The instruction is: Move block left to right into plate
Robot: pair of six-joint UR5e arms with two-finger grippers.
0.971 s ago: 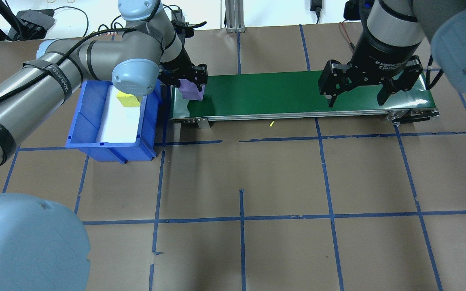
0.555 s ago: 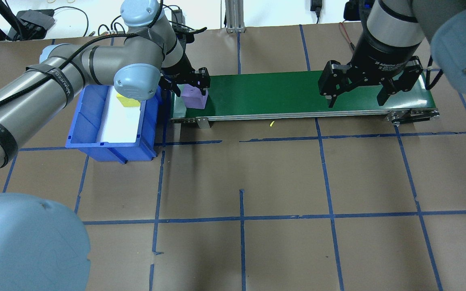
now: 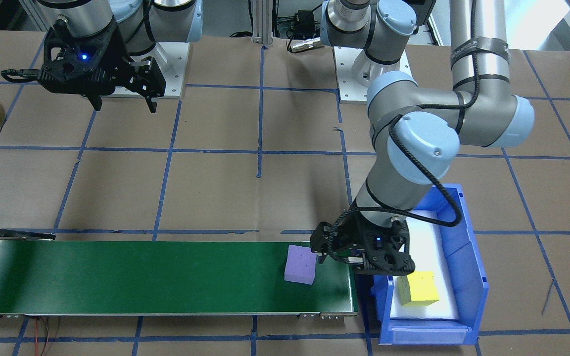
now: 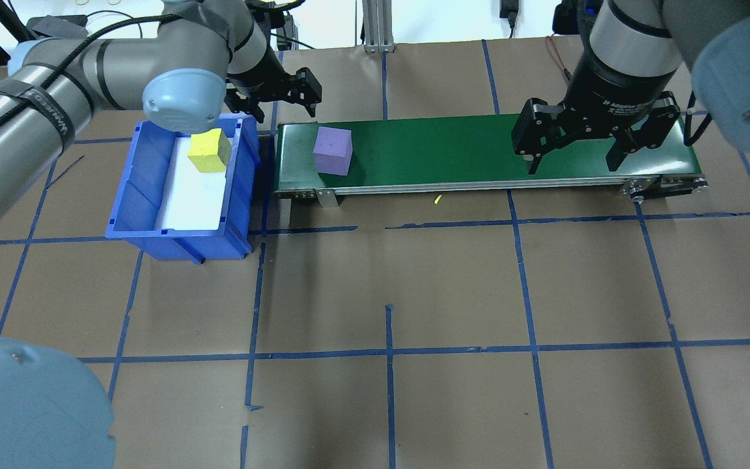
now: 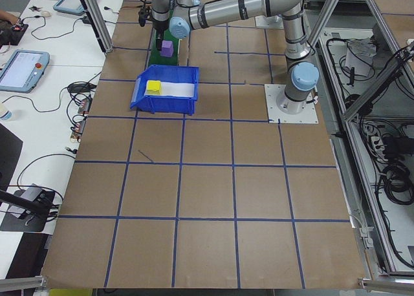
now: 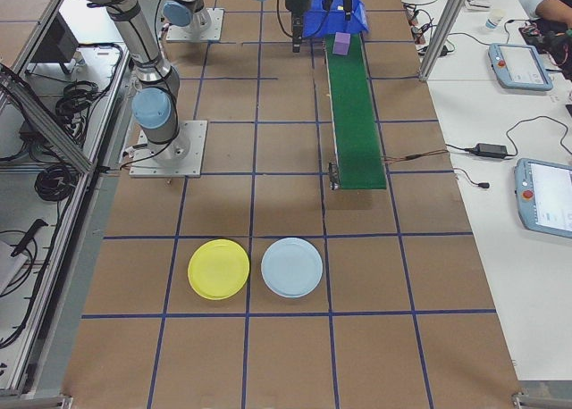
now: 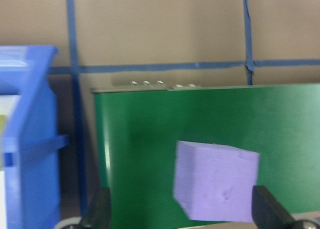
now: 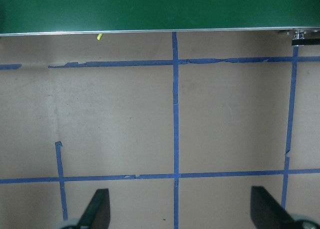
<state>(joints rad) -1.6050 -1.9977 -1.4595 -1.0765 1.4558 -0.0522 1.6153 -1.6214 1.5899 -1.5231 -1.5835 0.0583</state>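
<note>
step: purple foam cube (image 4: 333, 150) sits free on green conveyor belt (image 4: 479, 146) | left gripper (image 4: 275, 98) wide open, empty | right gripper (image 4: 573, 153) wide open, empty, over bare table beside belt | next: likely right grabs cube, carries it to round yellow plate (image 6: 219, 269)

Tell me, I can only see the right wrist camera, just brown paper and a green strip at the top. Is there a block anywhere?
Observer: Yes, a purple block sits on the green conveyor belt, near the end by the blue bin.
Operator: Is a robot hand holding it?
Observer: No. The left gripper is open and clear of it, beside the bin end of the belt.
Operator: Where is my gripper then?
Observer: The right gripper hangs open above the bare table beside the belt.
Operator: And the plate?
Observer: The yellow plate lies on the table beyond the belt's other end, next to a light blue plate.
</note>
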